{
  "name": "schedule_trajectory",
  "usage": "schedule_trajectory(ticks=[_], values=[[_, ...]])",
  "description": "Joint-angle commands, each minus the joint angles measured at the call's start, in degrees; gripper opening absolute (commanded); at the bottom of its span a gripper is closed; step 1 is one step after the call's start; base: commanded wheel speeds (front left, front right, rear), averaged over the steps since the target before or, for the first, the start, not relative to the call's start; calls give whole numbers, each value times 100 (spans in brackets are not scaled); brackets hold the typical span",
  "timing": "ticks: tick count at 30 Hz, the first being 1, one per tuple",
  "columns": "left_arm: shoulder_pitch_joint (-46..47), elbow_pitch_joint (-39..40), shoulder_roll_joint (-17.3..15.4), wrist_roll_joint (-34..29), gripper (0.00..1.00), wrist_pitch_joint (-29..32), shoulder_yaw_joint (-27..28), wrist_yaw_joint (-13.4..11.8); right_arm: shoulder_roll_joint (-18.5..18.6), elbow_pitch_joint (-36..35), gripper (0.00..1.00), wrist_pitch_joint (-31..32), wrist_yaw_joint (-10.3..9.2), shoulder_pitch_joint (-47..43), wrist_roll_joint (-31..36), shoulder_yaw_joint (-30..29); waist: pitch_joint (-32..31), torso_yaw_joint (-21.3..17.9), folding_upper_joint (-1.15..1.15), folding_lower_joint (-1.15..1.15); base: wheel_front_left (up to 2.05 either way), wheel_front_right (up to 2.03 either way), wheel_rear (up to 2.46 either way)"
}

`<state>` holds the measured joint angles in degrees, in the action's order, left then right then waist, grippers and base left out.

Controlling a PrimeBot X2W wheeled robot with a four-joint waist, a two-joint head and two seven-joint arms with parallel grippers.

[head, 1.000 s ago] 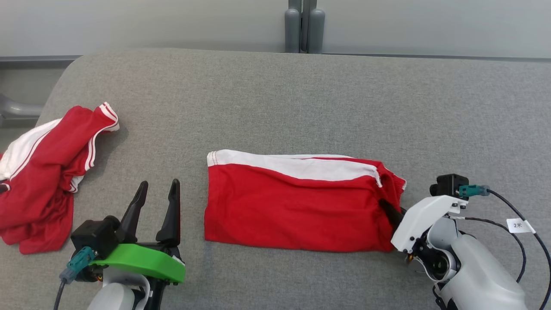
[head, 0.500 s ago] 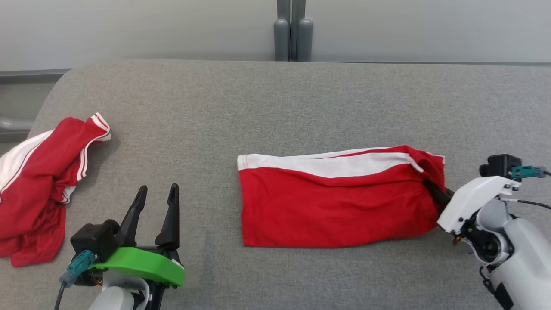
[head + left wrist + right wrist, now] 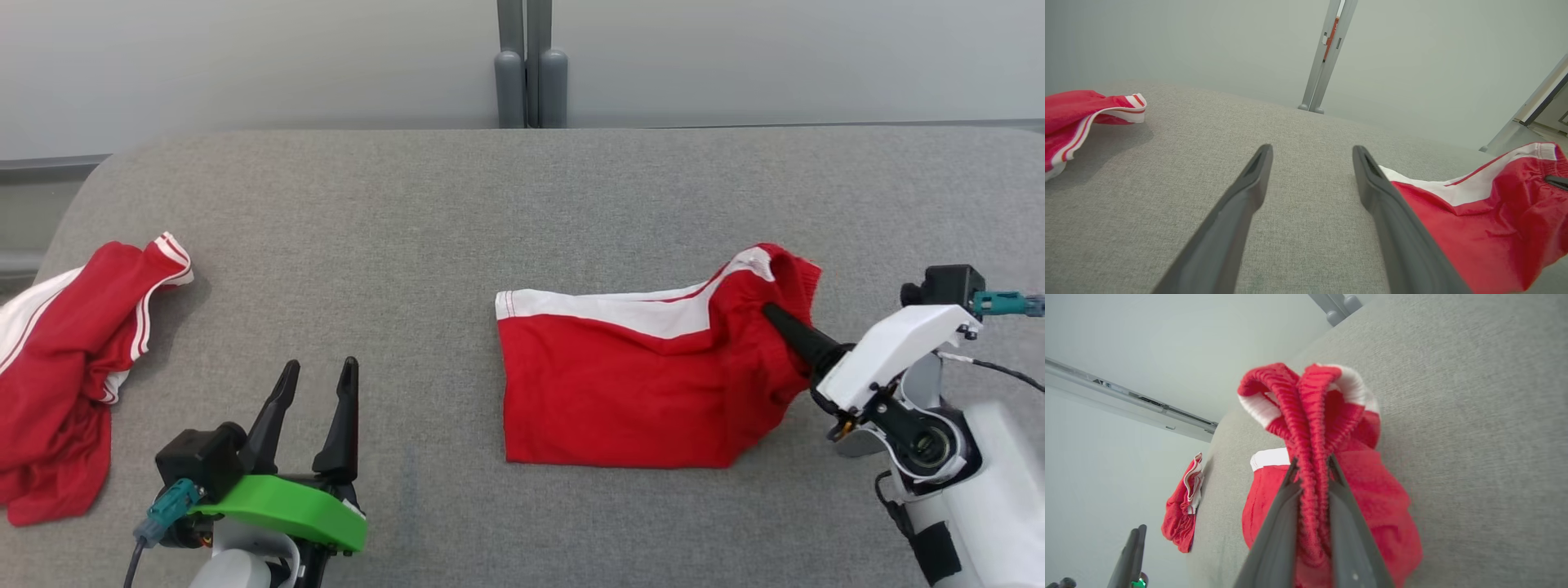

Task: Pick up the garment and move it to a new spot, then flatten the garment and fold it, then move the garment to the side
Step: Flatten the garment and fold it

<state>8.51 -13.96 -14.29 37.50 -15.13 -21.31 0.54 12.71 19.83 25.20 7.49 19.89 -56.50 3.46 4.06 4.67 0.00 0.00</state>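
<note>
Two red pieces: I see the garment (image 3: 637, 384) right of centre on the grey table (image 3: 490, 212), and a crumpled heap (image 3: 57, 384) at the table's far left edge, well apart from it.
Garment look: red cloth folded into a rough rectangle, with a white band along the far edge and a white-stitched hem at the left end. Most of it lies flat.
Garment right end: the ribbed elastic waistband is bunched and raised off the table. In my right wrist view its folds stand above the fingers.
Right gripper (image 3: 771, 314): fingers pressed close, pinching the bunched waistband.
Left gripper (image 3: 322, 363): fingers spread wide with nothing between them, over bare table left of the garment and clear of it.
Heap: red with white stripes, rumpled.
</note>
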Motion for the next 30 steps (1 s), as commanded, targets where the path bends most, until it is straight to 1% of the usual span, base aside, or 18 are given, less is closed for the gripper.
schedule_trajectory(ticks=[1, 3, 5, 10, 14, 16, 20, 26, 28, 29, 30], values=[[-75, -31, -1, -16, 100, 17, -10, 28, -126, -113, 0, 117, 0, -113, -128, -87, -3, 79, 0, 0, 0, 0, 0], [-54, -46, 8, -8, 100, 21, -11, 22, -408, -232, 0, 291, 0, -137, -263, -121, 7, 153, 0, 0, 0, 0, 0], [-22, -70, 8, -1, 100, 15, -15, 27, -607, -280, 0, 430, 1, -143, -392, -180, 18, 242, 0, 0, 0, 0, 0], [60, -127, 56, -2, 100, 15, -49, 51, -909, -75, 0, 609, 0, -45, -576, -186, 54, 471, 0, 0, 0, 0, 0], [99, -201, 118, -4, 100, 10, -89, 86, -970, 287, 0, 647, 1, 82, -779, -41, 90, 667, 0, 0, 0, 0, 0], [112, -233, 141, -6, 100, 8, -98, 100, -977, 442, 0, 570, 1, 131, -1042, 166, 106, 748, 0, 0, 0, 0, 0], [147, -283, 167, -20, 100, 3, -89, 134, -968, 779, 0, 255, 1, 295, -1379, 577, 149, 850, 0, 0, 0, 0, 0], [180, -338, 178, -57, 100, -3, -67, 156, -972, 1379, 0, -235, 1, 627, -1582, 1043, 211, 901, 0, 0, 0, 0, 0], [179, -350, 169, -64, 100, -4, -46, 150, -972, 1502, 46, -326, 1, 706, -1645, 1170, 215, 884, 0, 0, 0, 0, 0], [171, -356, 163, -66, 100, -5, -38, 148, -972, 1542, 87, -364, 1, 736, -1670, 1214, 211, 872, 0, 0, 0, 0, 0], [160, -363, 160, -69, 100, -5, -31, 145, -970, 1580, 100, -403, 1, 770, -1701, 1260, 205, 850, 0, 0, 0, 0, 0]])
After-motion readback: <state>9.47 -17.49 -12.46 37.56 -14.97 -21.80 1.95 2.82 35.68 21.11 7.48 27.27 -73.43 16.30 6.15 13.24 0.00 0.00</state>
